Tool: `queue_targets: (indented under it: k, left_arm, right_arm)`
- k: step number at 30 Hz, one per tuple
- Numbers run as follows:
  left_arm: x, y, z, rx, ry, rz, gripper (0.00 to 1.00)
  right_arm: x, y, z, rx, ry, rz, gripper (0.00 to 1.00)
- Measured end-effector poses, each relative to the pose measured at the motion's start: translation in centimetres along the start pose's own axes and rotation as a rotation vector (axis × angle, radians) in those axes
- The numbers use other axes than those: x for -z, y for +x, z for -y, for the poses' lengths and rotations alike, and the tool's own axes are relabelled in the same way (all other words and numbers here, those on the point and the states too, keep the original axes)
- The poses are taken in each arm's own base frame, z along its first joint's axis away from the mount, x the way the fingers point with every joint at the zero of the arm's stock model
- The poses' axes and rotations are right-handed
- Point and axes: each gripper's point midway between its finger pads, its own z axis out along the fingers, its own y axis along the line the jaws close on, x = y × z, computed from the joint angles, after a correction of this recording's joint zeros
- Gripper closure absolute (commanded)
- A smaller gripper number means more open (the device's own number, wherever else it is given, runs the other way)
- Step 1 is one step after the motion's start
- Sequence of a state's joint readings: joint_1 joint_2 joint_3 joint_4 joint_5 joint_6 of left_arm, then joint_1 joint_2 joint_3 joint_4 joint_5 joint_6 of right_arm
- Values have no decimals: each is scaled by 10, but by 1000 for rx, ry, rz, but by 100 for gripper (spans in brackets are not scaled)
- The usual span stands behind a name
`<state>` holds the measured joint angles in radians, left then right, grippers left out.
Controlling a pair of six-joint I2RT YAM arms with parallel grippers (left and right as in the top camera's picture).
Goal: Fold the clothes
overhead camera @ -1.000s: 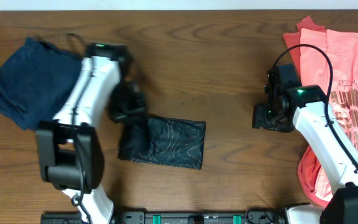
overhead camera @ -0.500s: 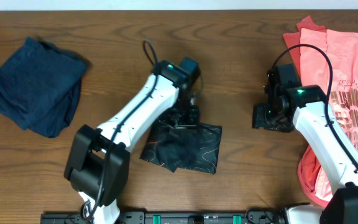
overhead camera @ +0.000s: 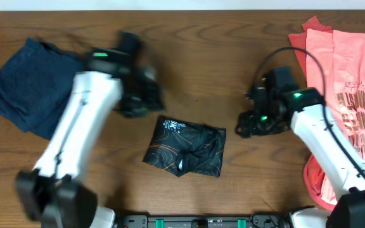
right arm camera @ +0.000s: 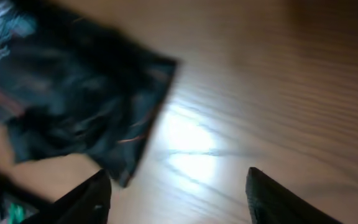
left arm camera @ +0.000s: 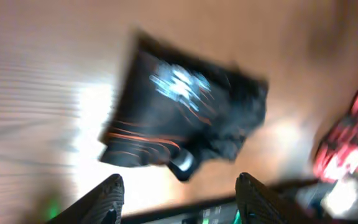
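The black jersey with orange contour lines lies folded into a small rectangle on the table's middle, alone and untouched. My left gripper hovers up and left of it, blurred by motion, jaws open and empty. In the left wrist view the jersey lies beyond the open fingertips. My right gripper hangs just right of the jersey, open, holding nothing. The right wrist view has the jersey at upper left and bare wood between the fingers.
A navy garment lies bunched at the far left. Coral-pink printed tees are piled at the right edge, partly under the right arm. The wooden table shows around the jersey.
The left gripper let go of the jersey and swung back up and left. The jersey now lies free. The right arm moved left toward it with its jaws wider.
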<state>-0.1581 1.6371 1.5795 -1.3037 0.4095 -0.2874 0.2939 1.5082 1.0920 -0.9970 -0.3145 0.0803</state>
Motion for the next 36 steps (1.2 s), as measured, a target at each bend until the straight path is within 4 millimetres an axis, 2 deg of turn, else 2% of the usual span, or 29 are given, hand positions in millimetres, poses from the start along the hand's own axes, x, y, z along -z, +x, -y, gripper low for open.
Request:
queue_targets:
  k: [3, 5, 8, 9, 10, 11, 12, 13, 15, 17, 21, 23, 25, 26, 27, 32, 34, 36]
  left_arm:
    - [24, -15, -39, 130, -9, 68, 41]
    - [29, -19, -57, 188, -19, 78, 41]
    - [32, -21, -71, 236, -26, 83, 40]
    - [32, -21, -74, 246, -26, 85, 41]
    - [33, -21, -75, 250, -26, 86, 41]
    - [33, -22, -76, 253, -26, 87, 40]
    - [33, -22, -76, 253, -26, 87, 40]
    - [33, -22, -76, 253, -26, 87, 40]
    - [33, -21, -76, 253, -26, 87, 40]
    - [33, -22, -76, 253, -26, 87, 40]
    - [33, -22, -76, 254, -26, 86, 40]
    - [33, -22, -76, 254, -26, 86, 40]
    - [33, -21, -76, 254, -26, 86, 40]
    - [33, -21, -76, 254, -26, 86, 40]
    - [33, -21, -76, 254, -26, 86, 40]
    - [33, -22, -76, 253, -26, 87, 40]
    - [33, -22, -76, 253, -26, 87, 39]
    - [33, -22, -77, 253, -30, 90, 39]
  right_arm:
    - [-14, -1, -26, 94, -27, -11, 32]
    - [-29, -2, -43, 141, -36, -25, 32]
    - [-52, 2, -56, 169, -40, -68, 35]
    - [-62, 5, -61, 175, -43, -93, 40]
    - [-68, 7, -63, 182, -44, -108, 54]
    - [-75, 9, -65, 189, -44, -123, 78]
    - [-83, 10, -67, 192, -42, -135, 95]
    - [-91, 10, -70, 191, -40, -141, 99]
    - [-102, 7, -68, 178, -9, -138, 99]
    - [-106, -5, -61, 142, 42, -88, 99]
    - [-100, -55, -57, 151, 75, 119, 99]
    - [-90, -77, -53, 160, 98, 211, 88]
    - [-78, -90, -45, 154, 138, 272, 62]
    - [-74, -93, -41, 151, 156, 284, 52]
    - [-71, -94, -36, 143, 175, 284, 47]
    - [-74, -70, -20, 127, 220, 177, 46]
    - [-76, -63, -25, 134, 185, 149, 46]
    - [-77, -61, -39, 157, 109, 135, 45]
